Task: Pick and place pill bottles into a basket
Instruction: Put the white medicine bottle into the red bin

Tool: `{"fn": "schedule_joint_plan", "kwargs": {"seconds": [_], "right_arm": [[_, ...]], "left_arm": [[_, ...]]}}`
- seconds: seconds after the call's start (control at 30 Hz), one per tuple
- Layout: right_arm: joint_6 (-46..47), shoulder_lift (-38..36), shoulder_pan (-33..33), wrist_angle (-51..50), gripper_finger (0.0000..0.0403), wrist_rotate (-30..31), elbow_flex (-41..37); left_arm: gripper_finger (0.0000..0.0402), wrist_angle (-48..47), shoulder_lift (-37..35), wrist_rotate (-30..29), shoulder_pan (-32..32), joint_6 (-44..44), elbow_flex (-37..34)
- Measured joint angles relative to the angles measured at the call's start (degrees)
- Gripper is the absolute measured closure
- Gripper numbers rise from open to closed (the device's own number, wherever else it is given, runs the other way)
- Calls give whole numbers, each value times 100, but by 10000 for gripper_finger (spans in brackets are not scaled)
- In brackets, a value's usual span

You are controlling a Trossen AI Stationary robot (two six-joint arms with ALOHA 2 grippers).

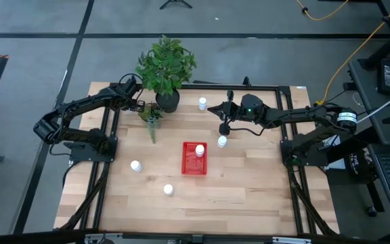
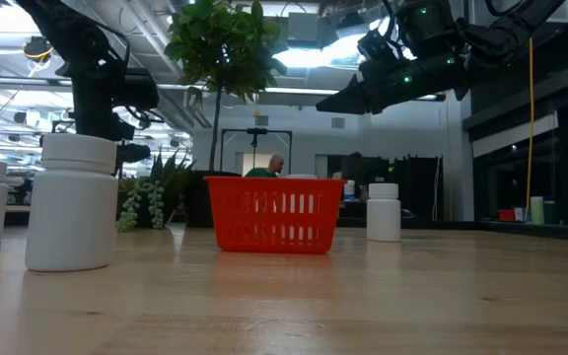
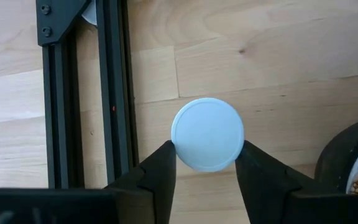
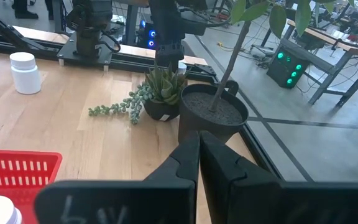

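My left gripper is at the table's far left, beside the dark plant pot. It points steeply down, shut on a white pill bottle that stands by the black frame rail. My right gripper hangs shut and empty above the far middle of the table. The red basket sits mid-table with one bottle inside. Loose bottles stand at the far middle, right of the basket and near left. My left gripper pinches the bottle's round white cap between its two fingers, one on each opposite side of the rim. The fingers come from above, slanting down. The bottle stands upright; its foot is hidden under the cap.
A tall leafy plant in a dark pot and a small trailing succulent stand close by my left gripper. Black frame rails run along the table's left, right and far edges. Bare wood lies near the front edge.
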Motion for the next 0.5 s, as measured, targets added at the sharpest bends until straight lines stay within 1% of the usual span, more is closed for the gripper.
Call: {"fn": "schedule_joint_plan", "kwargs": {"seconds": [0.3, 0.5], "right_arm": [[2, 0, 0, 0, 386, -2, 0], [1, 0, 0, -2, 386, -2, 0]], "left_arm": [[255, 0, 0, -4, 0, -4, 0], [230, 29, 4, -4, 0, -72, -1]]}}
